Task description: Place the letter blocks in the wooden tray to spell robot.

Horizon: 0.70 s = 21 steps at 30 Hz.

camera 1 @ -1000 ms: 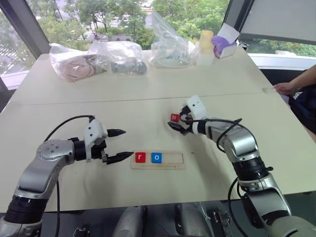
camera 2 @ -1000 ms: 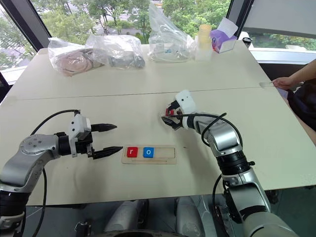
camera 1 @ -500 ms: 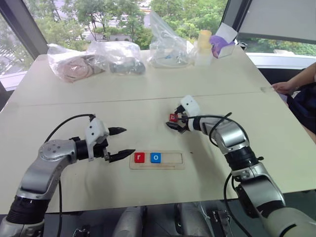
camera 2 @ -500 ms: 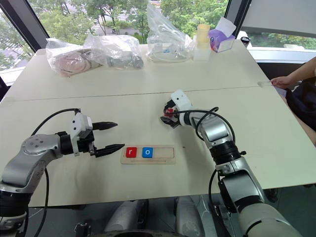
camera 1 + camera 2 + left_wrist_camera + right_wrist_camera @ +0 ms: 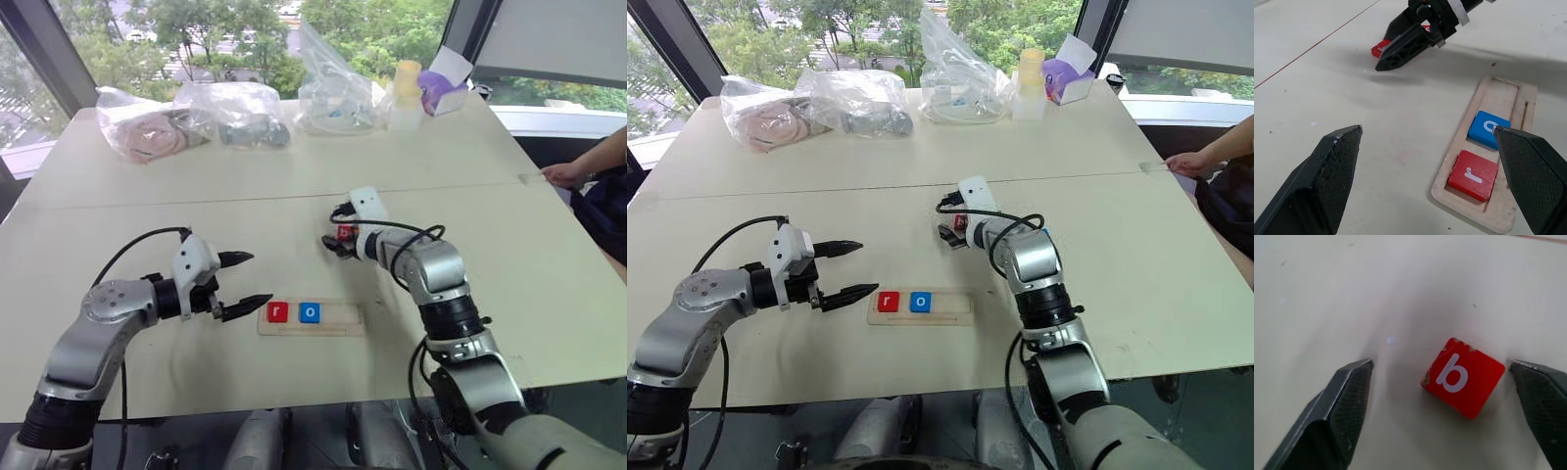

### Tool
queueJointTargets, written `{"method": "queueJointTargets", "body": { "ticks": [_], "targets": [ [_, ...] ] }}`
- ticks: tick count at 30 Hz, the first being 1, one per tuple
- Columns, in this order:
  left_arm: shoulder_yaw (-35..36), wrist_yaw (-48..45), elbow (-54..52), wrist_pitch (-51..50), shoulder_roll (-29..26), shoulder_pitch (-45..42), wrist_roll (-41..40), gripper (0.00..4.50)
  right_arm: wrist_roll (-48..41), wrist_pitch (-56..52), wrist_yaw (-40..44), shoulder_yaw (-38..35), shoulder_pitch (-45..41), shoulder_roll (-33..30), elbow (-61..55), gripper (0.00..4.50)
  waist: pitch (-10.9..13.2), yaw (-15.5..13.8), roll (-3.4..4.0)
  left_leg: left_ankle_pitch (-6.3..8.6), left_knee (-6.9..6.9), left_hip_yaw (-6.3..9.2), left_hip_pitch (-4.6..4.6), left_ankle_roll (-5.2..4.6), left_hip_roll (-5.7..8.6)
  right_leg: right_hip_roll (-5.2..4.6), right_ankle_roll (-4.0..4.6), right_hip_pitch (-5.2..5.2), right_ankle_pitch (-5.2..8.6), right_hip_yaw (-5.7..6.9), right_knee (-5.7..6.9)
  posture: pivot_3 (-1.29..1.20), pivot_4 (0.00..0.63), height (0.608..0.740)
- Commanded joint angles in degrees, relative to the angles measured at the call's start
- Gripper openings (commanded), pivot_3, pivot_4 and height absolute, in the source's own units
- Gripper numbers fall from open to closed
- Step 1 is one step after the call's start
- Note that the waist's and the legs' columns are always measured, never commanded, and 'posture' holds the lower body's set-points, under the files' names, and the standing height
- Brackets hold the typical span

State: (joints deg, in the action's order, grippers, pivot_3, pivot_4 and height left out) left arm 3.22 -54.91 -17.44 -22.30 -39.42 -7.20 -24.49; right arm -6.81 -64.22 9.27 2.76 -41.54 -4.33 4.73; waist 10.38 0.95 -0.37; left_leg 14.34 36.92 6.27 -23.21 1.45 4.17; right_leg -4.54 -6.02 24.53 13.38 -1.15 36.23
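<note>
A red letter block marked b [image 5: 1463,377] lies flat on the table beyond the wooden tray [image 5: 343,316]. My right gripper [image 5: 334,230] hovers over it, open, with one finger [image 5: 1347,406] on each side of the block and neither touching it. In the tray's left end sit a red r block [image 5: 277,312] and, beside it, a blue o block [image 5: 311,312]. The rest of the tray is bare. My left gripper [image 5: 245,281] is open just left of the tray, holding nothing, and its wrist view shows the tray [image 5: 1518,90] and the right gripper [image 5: 1410,41].
Several clear plastic bags [image 5: 235,113] lie along the table's far side, with a pale bottle [image 5: 407,93] and a purple box [image 5: 441,88] at the back right. A person's hand [image 5: 563,174] rests at the table's right edge.
My right gripper has shifted left and rolled, so its fingers now straddle the b block. The left gripper and the blocks in the tray have not moved.
</note>
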Motion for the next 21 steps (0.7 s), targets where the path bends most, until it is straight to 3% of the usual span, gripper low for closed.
{"method": "queueJointTargets", "body": {
  "ticks": [1, 9, 13, 20, 21],
  "targets": [
    [0.5, 0.4, -2.3, -0.1, -0.2, 0.3, -0.9, 4.47, 1.6, -4.6, -5.4, -1.8, -1.1, 2.8, -4.3, 4.50, 0.0, 0.0, 0.00, 0.00, 0.00, 0.00, 0.00, 0.00, 0.00, 0.00, 0.00, 0.00, 0.00, 0.00, 0.00, 0.00, 0.150, 0.740],
    [0.1, 1.3, -2.1, -0.3, 0.3, -0.4, -0.6, 4.47, 3.9, -8.4, -13.9, -4.1, -2.5, 10.2, -3.4, 4.50, 0.0, 0.2, 0.02, -0.01, -0.04, 0.00, 0.00, 0.02, 0.00, 0.03, 0.01, 0.04, -0.01, 0.01, 0.01, 0.00, 0.150, 0.740],
    [-0.1, 1.9, -1.7, -0.5, 0.6, -0.9, -0.4, 4.47, 3.6, -7.0, -17.2, -9.1, -5.3, 13.3, 1.9, 4.50, 0.0, 0.3, 0.02, -0.02, -0.06, 0.00, 0.01, 0.04, 0.00, 0.04, 0.03, 0.04, -0.02, 0.01, 0.02, 0.00, 0.150, 0.740],
    [0.0, 3.4, -2.2, -0.7, 1.3, -0.8, -0.2, 4.47, 2.8, -3.9, -19.9, -12.4, -8.9, 14.4, 9.2, 4.50, 0.0, 0.4, 0.03, -0.03, -0.06, -0.01, 0.06, 0.05, 0.00, 0.06, 0.05, 0.01, -0.03, 0.00, 0.03, 0.00, 0.150, 0.740],
    [0.1, 3.6, -2.2, -0.7, 1.3, -0.8, -0.2, 4.49, 2.7, -4.0, -20.0, -12.6, -9.1, 14.4, 9.7, 4.25, 0.0, 0.4, 0.03, -0.03, -0.06, 0.00, 0.06, 0.05, -0.01, 0.06, 0.05, 0.01, -0.03, 0.00, 0.04, 0.00, 0.150, 0.740]
  ]
}}
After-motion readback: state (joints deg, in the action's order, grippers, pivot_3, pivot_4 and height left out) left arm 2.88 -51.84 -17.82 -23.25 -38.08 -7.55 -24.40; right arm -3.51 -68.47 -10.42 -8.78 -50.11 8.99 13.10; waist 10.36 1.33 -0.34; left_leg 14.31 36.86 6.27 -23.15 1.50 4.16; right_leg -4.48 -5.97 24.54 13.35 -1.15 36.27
